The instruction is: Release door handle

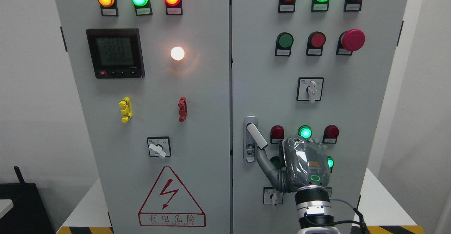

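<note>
The door handle (256,135) is a white lever on the right cabinet door (352,114), swung out of its grey recessed plate (249,153) and slanting down to the right. My right hand (278,161) rises from the bottom edge just right of the handle, its back towards the camera. One grey finger (265,165) stretches up and left, its tip meeting the lever's lower end. No finger wraps the lever, which shows along its whole length. The other fingers are hidden behind the palm. My left arm is out of view.
Around my hand the right door carries lamps, push buttons, a red mushroom stop (353,39) and rotary switches (310,89). The left door (151,121) has a meter (115,53), lamps, a switch and a warning triangle (171,198). Both doors look closed.
</note>
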